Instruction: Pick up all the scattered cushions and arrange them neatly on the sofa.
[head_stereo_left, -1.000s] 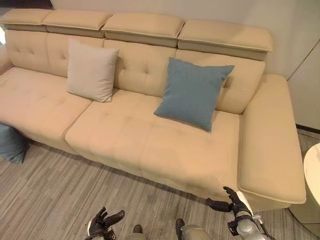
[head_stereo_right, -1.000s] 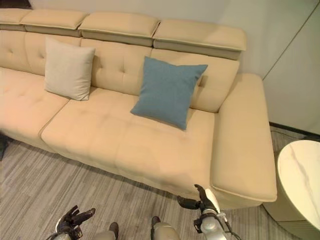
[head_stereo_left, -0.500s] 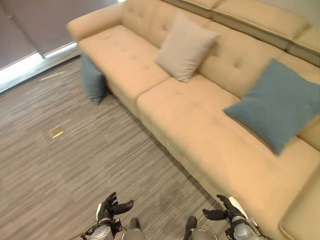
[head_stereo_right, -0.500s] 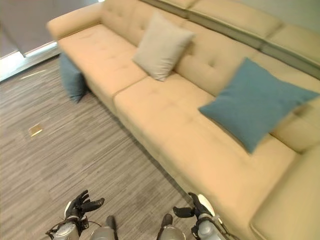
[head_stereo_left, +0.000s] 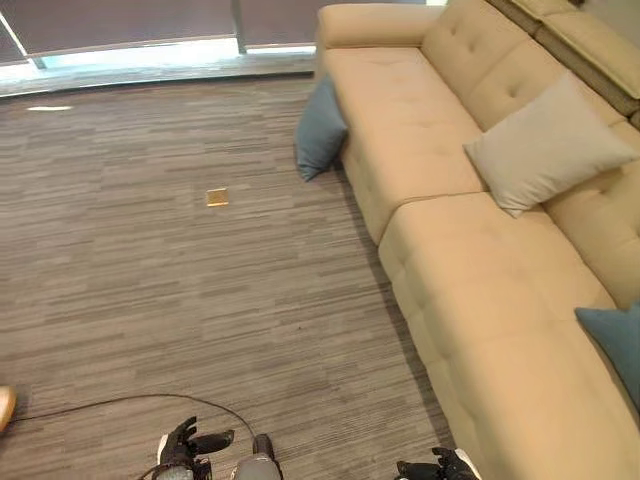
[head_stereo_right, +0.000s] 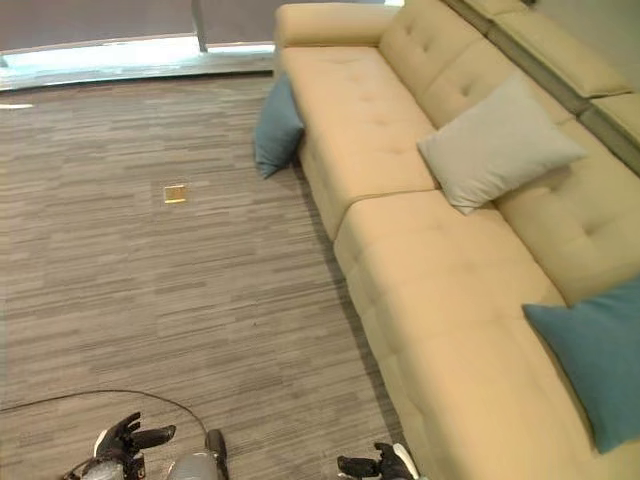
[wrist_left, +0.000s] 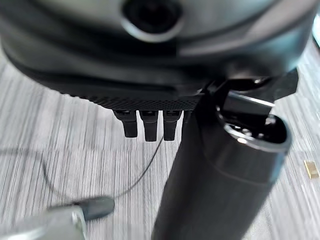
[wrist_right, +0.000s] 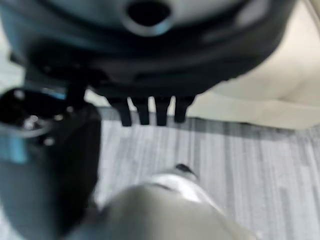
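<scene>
My left hand (head_stereo_left: 188, 444) and right hand (head_stereo_left: 440, 467) hang relaxed, empty. The blue cushion (head_stereo_left: 320, 131) leaning against the sofa (head_stereo_left: 480, 300) looks light and squashy; I'd grip its top edge.

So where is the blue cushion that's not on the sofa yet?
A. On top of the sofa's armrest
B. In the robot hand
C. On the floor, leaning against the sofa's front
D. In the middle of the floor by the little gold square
C: the blue cushion stands on the grey floor and leans against the front of the sofa, near its far end; both robot hands are low, open and hold nothing.
</scene>
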